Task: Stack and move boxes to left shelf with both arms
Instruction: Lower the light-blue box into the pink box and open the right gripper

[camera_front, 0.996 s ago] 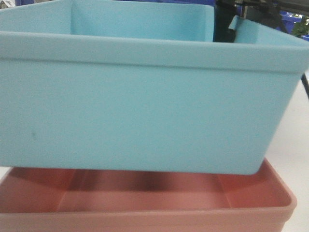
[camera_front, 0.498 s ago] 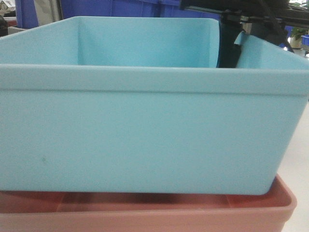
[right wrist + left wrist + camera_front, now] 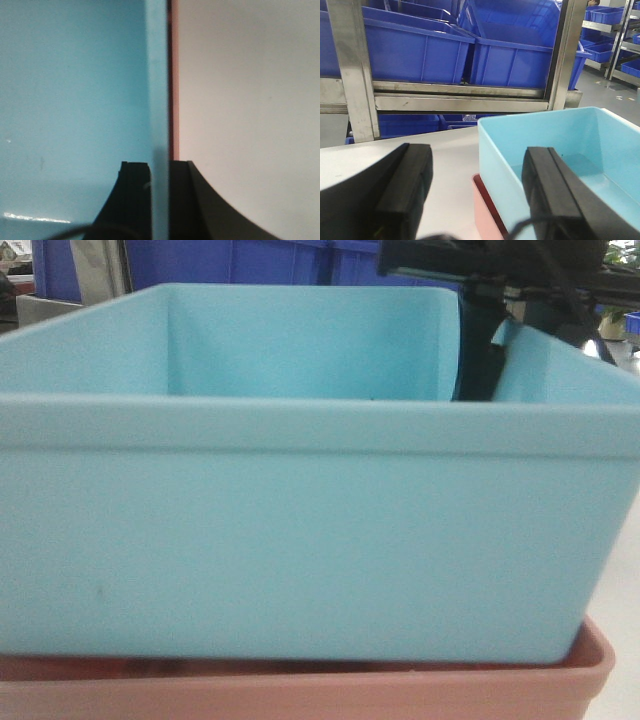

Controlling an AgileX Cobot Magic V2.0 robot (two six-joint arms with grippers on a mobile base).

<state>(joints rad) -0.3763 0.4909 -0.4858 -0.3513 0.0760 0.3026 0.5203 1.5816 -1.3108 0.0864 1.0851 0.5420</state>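
1. Blue box (image 3: pixel 75 75) wall is pinched between right gripper (image 3: pixel 160 200) fingers; left gripper (image 3: pixel 477 200) is open beside the boxes, gripping nothing.
2. It is being lowered into the pink box (image 3: pixel 300 695).
3. Stacking is still under way; transfer to left shelf (image 3: pixel 460 103) outstanding.

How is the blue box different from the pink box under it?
The blue box is sky blue; the pink box is salmon. The blue box is on top, its base down in the pink box's mouth. The right tool pinches the blue box's wall; no tool shows on the pink box. Both are plastic tubs.
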